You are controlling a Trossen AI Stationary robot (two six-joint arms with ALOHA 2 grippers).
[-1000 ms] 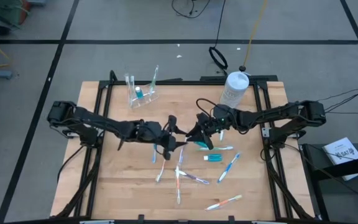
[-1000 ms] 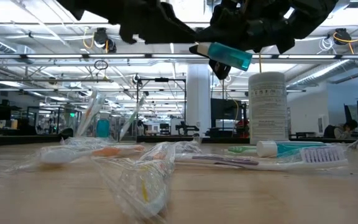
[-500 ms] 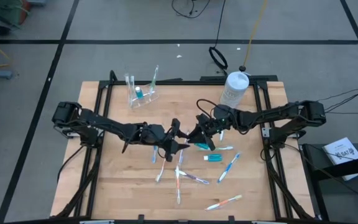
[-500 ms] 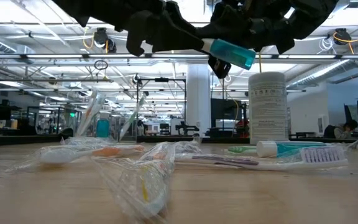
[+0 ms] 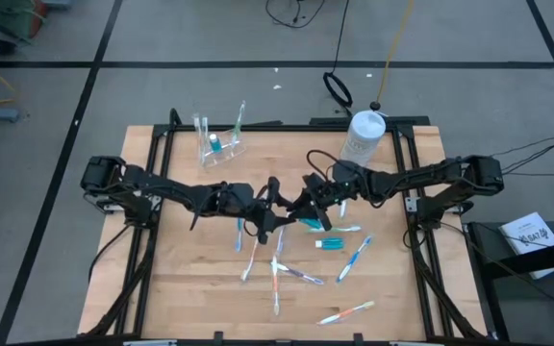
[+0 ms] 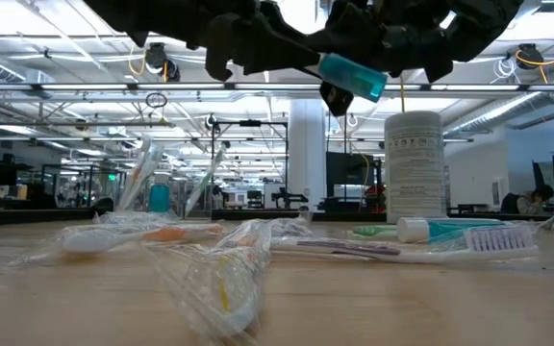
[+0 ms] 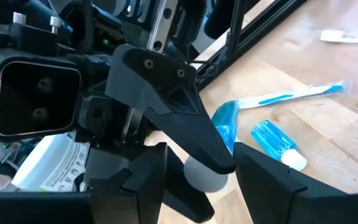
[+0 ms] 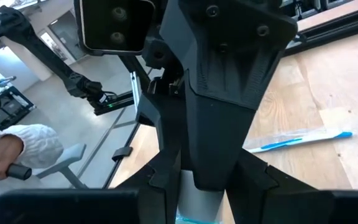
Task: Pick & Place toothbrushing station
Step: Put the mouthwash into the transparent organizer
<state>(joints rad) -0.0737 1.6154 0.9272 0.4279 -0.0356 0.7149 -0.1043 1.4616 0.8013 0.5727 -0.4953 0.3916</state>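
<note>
From above, both arms meet mid-table: the right gripper [image 5: 310, 210] is clamped on a teal toothpaste tube [image 5: 313, 224], lifted off the wood, and the left gripper [image 5: 275, 206] is nosed right up against it, fingers spread around the tube's near end. Behind the left arm stands the clear cup [image 5: 217, 145] with brushes in it; beyond the right gripper's wrist is the white bottle [image 5: 363, 137]; below the pair, loose toothbrushes [image 5: 354, 259] and a second tube [image 5: 330, 244] lie scattered on the table [image 5: 181, 288]. At table level, the held tube [image 6: 352, 77] hangs tilted high over the boards, dark fingers from both sides crowding its cap end; wrapped brushes [image 6: 407, 252] lie flat underneath, bottle [image 6: 413, 163] upright behind. Left wrist camera: its own fingers [image 7: 260, 174] stand apart, straddling the tube's white cap [image 7: 204, 177], with the right gripper's finger [image 7: 185, 118] pressed along the blue tube body [image 7: 226, 124]. Right wrist camera: its two fingers [image 8: 166, 168] squeeze the tube's pale end [image 8: 199, 202], the left gripper [image 8: 219, 93] sitting directly ahead, part open over it.
</note>
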